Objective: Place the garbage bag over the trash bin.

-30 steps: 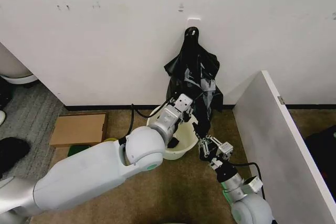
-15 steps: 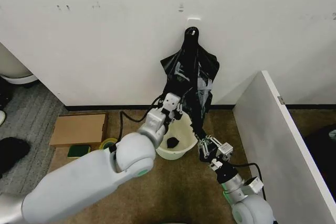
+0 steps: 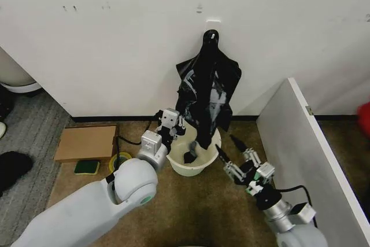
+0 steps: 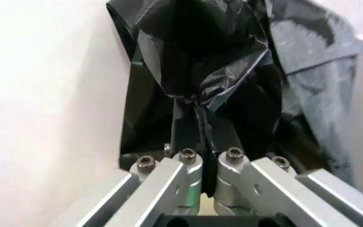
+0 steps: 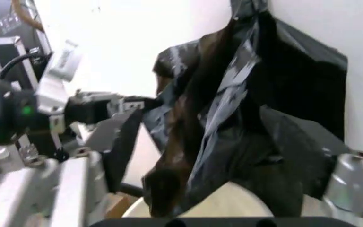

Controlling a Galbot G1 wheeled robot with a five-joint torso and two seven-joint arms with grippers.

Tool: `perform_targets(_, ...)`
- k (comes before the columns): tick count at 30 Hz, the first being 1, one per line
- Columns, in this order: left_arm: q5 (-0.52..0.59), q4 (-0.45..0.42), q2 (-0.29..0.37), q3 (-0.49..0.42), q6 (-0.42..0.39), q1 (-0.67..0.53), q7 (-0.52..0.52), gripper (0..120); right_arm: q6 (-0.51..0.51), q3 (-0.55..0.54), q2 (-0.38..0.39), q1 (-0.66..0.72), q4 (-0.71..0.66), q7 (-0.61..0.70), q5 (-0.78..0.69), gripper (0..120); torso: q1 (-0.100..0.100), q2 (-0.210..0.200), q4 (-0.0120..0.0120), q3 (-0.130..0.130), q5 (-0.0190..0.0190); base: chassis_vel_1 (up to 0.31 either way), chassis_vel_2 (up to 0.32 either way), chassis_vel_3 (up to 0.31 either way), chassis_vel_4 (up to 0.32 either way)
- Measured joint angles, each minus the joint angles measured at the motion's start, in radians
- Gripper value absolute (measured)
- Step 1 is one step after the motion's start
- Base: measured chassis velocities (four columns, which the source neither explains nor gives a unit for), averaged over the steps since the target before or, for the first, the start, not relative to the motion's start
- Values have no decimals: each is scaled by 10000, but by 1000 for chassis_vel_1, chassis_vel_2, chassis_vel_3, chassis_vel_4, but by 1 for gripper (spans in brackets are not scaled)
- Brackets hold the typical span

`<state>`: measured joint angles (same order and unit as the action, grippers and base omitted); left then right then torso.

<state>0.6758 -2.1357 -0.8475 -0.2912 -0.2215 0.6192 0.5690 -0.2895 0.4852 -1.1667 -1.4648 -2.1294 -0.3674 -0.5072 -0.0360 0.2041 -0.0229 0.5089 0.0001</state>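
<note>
Fingers of left gripper (image 3: 173,121) pinching one garbage bag (image 3: 207,93), one trash bin (image 3: 193,168)

Head view: high, facing forward and down at wall, floor and trash bin (image 3: 193,163), both arms at near edge | Left wrist view: very near, along shut fingers (image 4: 191,175) into garbage bag (image 4: 219,71) | Right wrist view: low, near, facing wall | Shared: garbage bag, trash bin, wall.

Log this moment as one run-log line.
left gripper: jaws shut on crinkled glossy black garbage bag | bag hangs over round cream-white trash bin | right gripper: open, beside bin
</note>
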Motion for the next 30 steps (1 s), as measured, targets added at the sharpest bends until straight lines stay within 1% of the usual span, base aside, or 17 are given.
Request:
perform_targets(2, -4, -50, 22, 89, 25, 104, -33, 0, 157, -134, 118, 141, -22, 292, -90, 84, 0, 0, -2, 0, -1, 0, 0, 0, 0)
perform_targets(3, -4, -50, 22, 89, 25, 104, -33, 0, 157, -134, 118, 141, -22, 292, -90, 84, 0, 0, -2, 0, -1, 0, 0, 0, 0)
perform_targets(4, -12, -89, 45, 144, 41, 177, -50, 0, 279, -287, 205, 269, -21, 529, -147, 90, 0, 0, -2, 0, -1, 0, 0, 0, 0)
perform_targets(5, -13, -100, 52, 159, 44, 198, -56, 0, 322, -344, 231, 317, -15, 597, -159, 91, 0, 0, -2, 0, 0, 0, 0, 0, 0)
perform_targets(6, -24, -166, 97, 249, 65, 332, -83, 0, 499, -612, 372, 539, 76, 847, -214, 97, 0, 0, 1, 0, -1, 0, 0, 0, 0)
perform_targets(7, -32, -177, 115, 298, 79, 408, -100, 0, 574, -726, 431, 649, 142, 939, -242, 98, 0, 0, -1, 0, -1, 0, 0, 0, 0)
perform_targets(11, -94, -182, 132, 445, 132, 592, -180, 0, 845, -1104, 610, 1074, 381, 1164, -571, 100, 0, 0, 0, 1, -1, 0, 0, 0, 0)
perform_targets(14, -136, -190, 151, 610, 197, 756, -268, 0, 1160, -1674, 849, 1801, 724, 1437, -1337, 100, 0, 0, -2, 1, -1, 0, 0, 0, 0)
perform_targets(15, -136, -190, 151, 610, 197, 756, -268, 0, 1160, -1674, 849, 1801, 724, 1437, -1337, 100, 0, 0, -2, 1, -1, 0, 0, 0, 0)
perform_targets(17, -139, -233, 172, 663, 210, 779, -304, 0, 1236, -1966, 982, 2269, 978, 1524, -1489, 100, -1, 0, 2, 1, -1, 0, 0, 0, 0)
perform_targets(19, -139, -272, 199, 706, 212, 787, -319, 0, 1301, -2322, 1122, 2805, 1200, 1606, -1559, 100, -2, 0, 0, 1, -1, 0, 0, 0, 0)
perform_targets(25, -138, -322, 270, 795, 212, 876, -339, 0, 1441, -2804, 1122, 3439, 1352, 1839, -1578, 100, -2, 0, -1, 1, -2, 0, 0, 0, 0)
perform_targets(30, -142, -377, 297, 1065, 211, 1158, -365, 0, 1605, -3295, 904, 4038, 1665, 2253, -1624, 100, -2, 0, -1, 1, -3, 0, 0, 0, 0)
